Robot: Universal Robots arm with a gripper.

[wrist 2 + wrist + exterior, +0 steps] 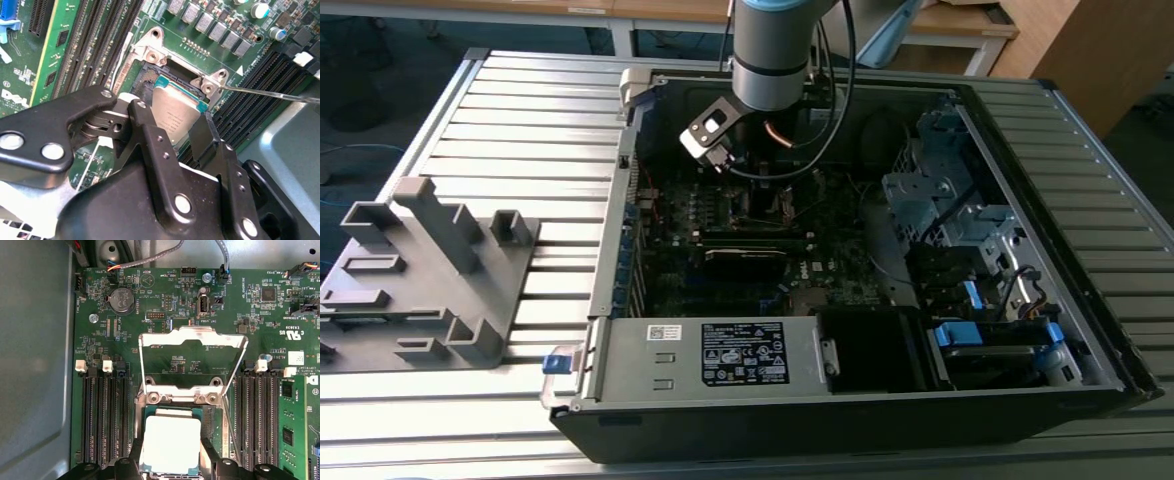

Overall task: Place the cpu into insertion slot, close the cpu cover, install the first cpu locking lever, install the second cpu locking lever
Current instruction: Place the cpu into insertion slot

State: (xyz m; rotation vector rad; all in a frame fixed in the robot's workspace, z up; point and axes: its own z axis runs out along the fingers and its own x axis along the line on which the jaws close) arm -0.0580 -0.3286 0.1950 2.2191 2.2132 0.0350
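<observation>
The cpu [170, 437], a flat square chip with a pale metal top, sits between the black fingers [136, 460] of my gripper [171, 450], which is shut on it. In the second wrist view the cpu [180, 125] is tilted just over the insertion slot [150, 77], whose dark square bed shows beyond it; whether they touch I cannot tell. The cpu cover [192, 336], a thin silver frame, stands swung open beyond the slot. A thin metal lever rod [270, 92] sticks out sideways, unlatched. In the exterior view the arm [767, 60] reaches down into the open computer case.
Long black memory slots [102, 415] flank the insertion slot on both sides. Cables [150, 260] run along the board's far edge. The case [1107, 330] holds a power supply [707, 355] and drive bays [961, 220]. A grey plastic fixture [427, 280] stands on the slatted table at the exterior view's left.
</observation>
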